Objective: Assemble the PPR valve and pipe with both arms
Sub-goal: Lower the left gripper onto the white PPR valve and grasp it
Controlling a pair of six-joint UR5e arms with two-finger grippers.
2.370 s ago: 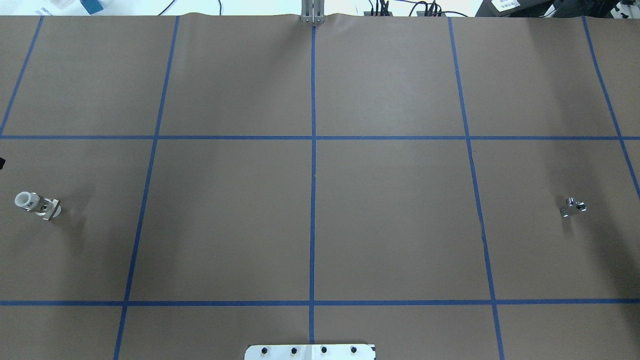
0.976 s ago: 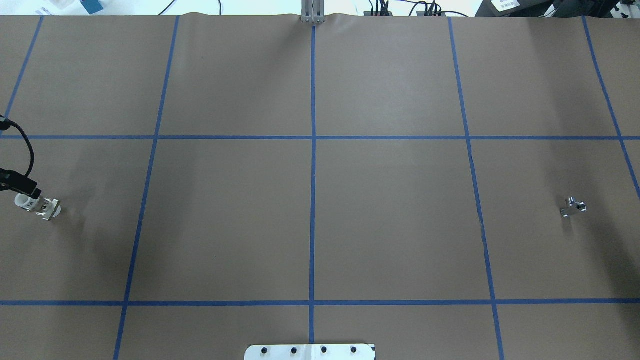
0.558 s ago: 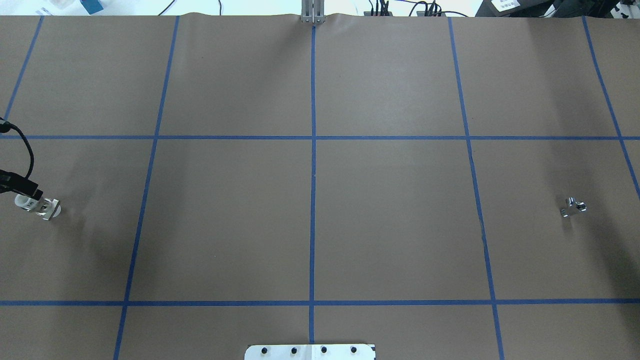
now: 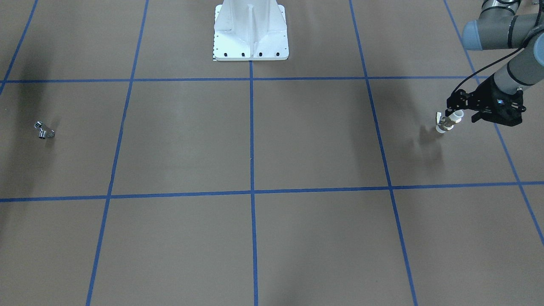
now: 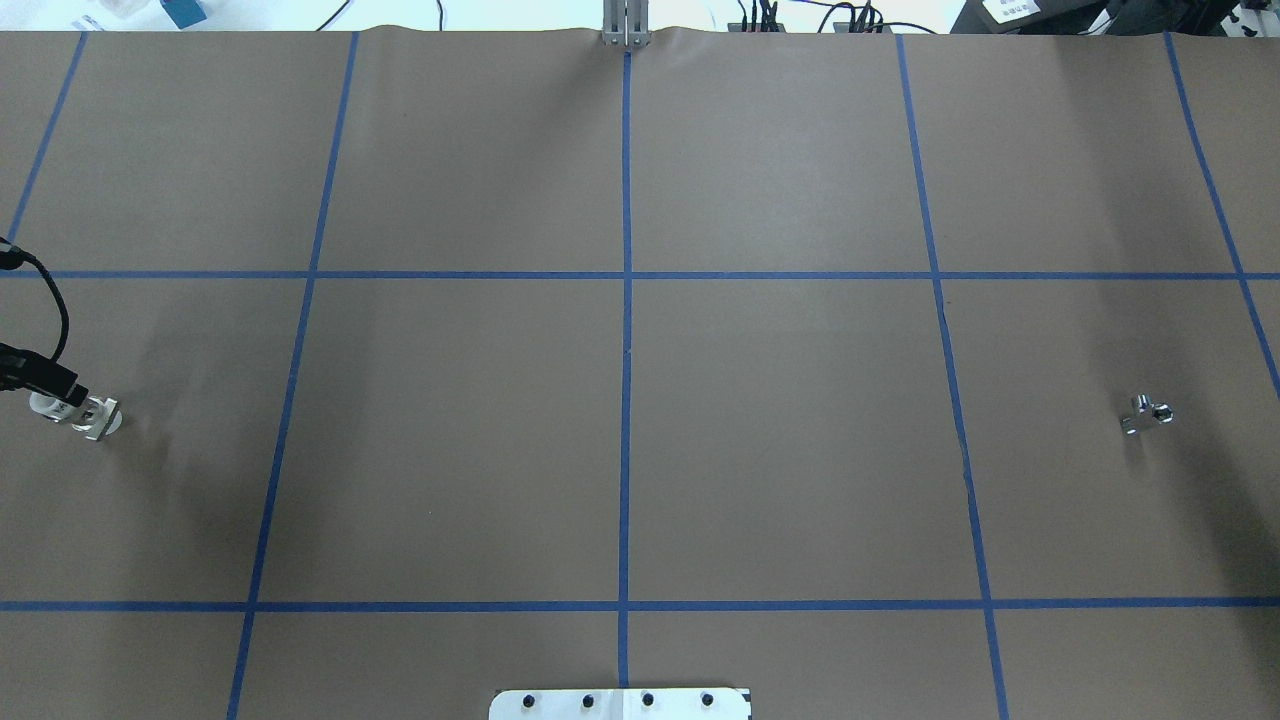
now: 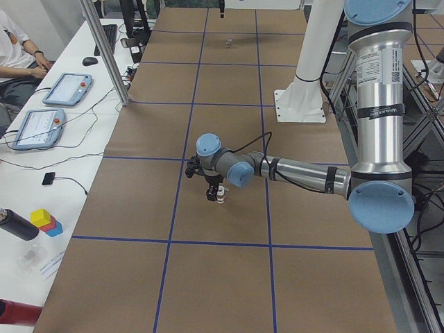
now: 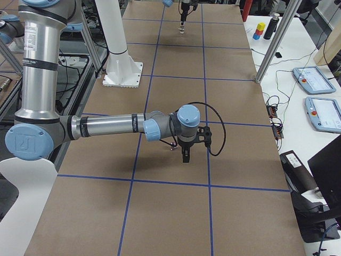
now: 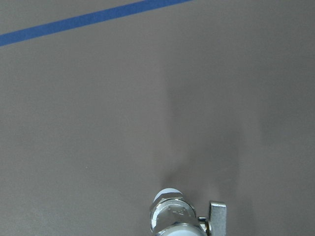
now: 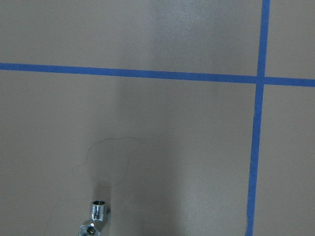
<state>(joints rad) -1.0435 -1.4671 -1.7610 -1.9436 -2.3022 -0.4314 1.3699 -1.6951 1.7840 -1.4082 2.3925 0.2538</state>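
The two parts lie at opposite ends of the table (image 4: 297, 140). I take that as the reason each arm is out at its own end: one piece apiece, to be brought together afterwards.

The PPR valve (image 4: 446, 122) rests on the brown paper at the robot's left end. Its flat handle sticks out to one side. The left arm (image 4: 512, 70) reaches low across to it, and the left tool (image 4: 460, 115) sits right at the white end nearest the arm. From across the table its jaws look apart, one on each side of that white end, not clamped on it. The valve seems to be standing upright on the table, not lifted. Taking it by that end would leave the other white end free for the joint, I'd guess.

Well apart from all this, at the right end, the pipe (image 4: 43, 130) stands on one end, a little chrome bend. The right arm (image 7: 106, 126) stretches out there with the right tool (image 7: 185, 153) pointing straight down near it. The only angle that properly shows this tool does not let me tell whether its jaws are apart or together. Its wrist camera catches the pipe at the very bottom of its sight, so I judge the tool is close by, not gripping.

Neither piece is picked up yet. The pipe is small and slick, and a slightly off-centre pinch could send it skidding.
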